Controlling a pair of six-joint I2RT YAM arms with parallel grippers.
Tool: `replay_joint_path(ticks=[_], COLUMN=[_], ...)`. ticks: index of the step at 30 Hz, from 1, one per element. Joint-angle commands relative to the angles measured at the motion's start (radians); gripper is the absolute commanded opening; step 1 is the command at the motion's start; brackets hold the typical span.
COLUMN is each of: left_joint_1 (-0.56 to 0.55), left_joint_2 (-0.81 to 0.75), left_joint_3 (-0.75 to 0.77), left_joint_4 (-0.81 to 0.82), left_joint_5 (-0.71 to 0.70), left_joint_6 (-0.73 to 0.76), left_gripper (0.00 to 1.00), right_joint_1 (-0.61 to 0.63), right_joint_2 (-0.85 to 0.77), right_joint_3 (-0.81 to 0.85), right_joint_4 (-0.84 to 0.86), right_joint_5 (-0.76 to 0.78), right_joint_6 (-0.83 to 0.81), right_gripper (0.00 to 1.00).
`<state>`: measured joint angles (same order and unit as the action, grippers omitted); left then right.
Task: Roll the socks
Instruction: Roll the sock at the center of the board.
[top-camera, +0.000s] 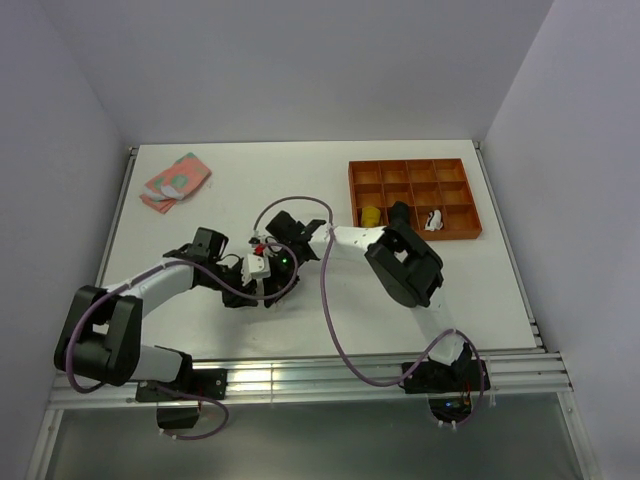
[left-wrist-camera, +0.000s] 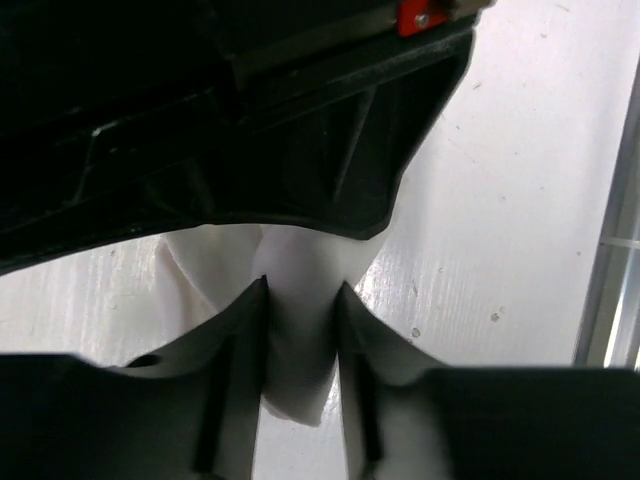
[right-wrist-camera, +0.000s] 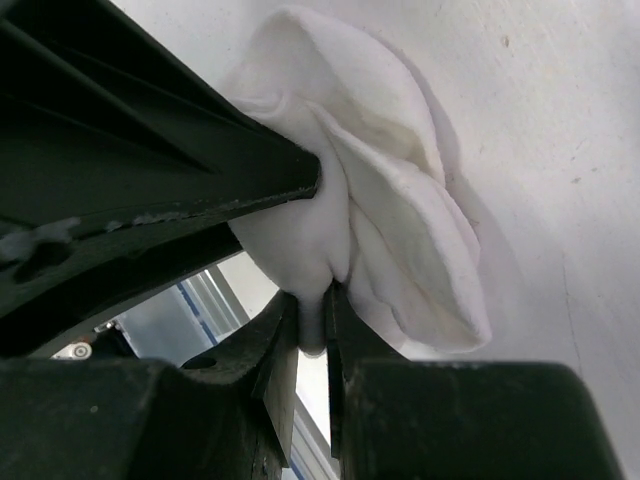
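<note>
Right tool (right-wrist-camera: 312, 300) nips the white sock (right-wrist-camera: 400, 200) tightly, left tool (left-wrist-camera: 302, 284) clasps it wider; overhead view hides it.

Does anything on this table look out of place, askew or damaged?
Nothing looks spilled or damaged. One thing is untidy: the pink and green cloth lies crumpled near the far left corner of the table, apart from everything else. The white sock is bunched in the middle, not yet rolled.
</note>
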<state>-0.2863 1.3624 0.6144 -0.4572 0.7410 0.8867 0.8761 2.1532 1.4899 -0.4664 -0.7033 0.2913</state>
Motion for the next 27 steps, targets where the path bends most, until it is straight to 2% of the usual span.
replay_joint_path(ticks=[1, 2, 4, 5, 8, 11, 19, 22, 25, 27], left_joint_1=[-0.008, -0.010, -0.008, -0.008, -0.008, -0.008, -0.008, -0.008, -0.008, -0.007], left_joint_2=[0.047, 0.066, 0.076, 0.086, 0.128, 0.187, 0.297, 0.342, 0.377, 0.395], left_joint_3=[0.033, 0.041, 0.047, 0.054, 0.083, 0.134, 0.237, 0.304, 0.353, 0.373], left_joint_4=[-0.053, -0.063, -0.070, -0.083, -0.136, -0.187, -0.351, -0.417, -0.481, -0.512], left_joint_5=[0.015, 0.015, 0.015, 0.018, 0.029, 0.021, 0.000, -0.005, -0.008, -0.006], left_joint_6=[-0.005, 0.000, -0.003, -0.006, 0.003, 0.020, 0.063, 0.057, 0.052, 0.050], left_gripper=[0.33, 0.26, 0.19, 0.14, 0.06, 0.01, 0.00, 0.00, 0.00, 0.00], right_joint_1=[0.000, 0.001, 0.000, 0.001, 0.001, 0.001, 0.021, 0.060, 0.142, 0.220], right_joint_2=[-0.026, -0.035, -0.077, -0.098, -0.192, -0.309, -0.605, -0.702, -0.759, -0.771], right_joint_3=[-0.068, -0.098, -0.134, -0.181, -0.299, -0.441, -0.745, -0.786, -0.778, -0.763], right_joint_4=[0.058, 0.077, 0.126, 0.147, 0.254, 0.395, 0.626, 0.632, 0.600, 0.580], right_joint_5=[0.076, 0.080, 0.123, 0.169, 0.256, 0.303, 0.565, 0.699, 0.885, 0.955], right_joint_6=[0.038, 0.057, 0.081, 0.106, 0.161, 0.206, 0.305, 0.286, 0.241, 0.201], right_gripper=[0.17, 0.20, 0.25, 0.32, 0.45, 0.54, 0.56, 0.55, 0.56, 0.57])
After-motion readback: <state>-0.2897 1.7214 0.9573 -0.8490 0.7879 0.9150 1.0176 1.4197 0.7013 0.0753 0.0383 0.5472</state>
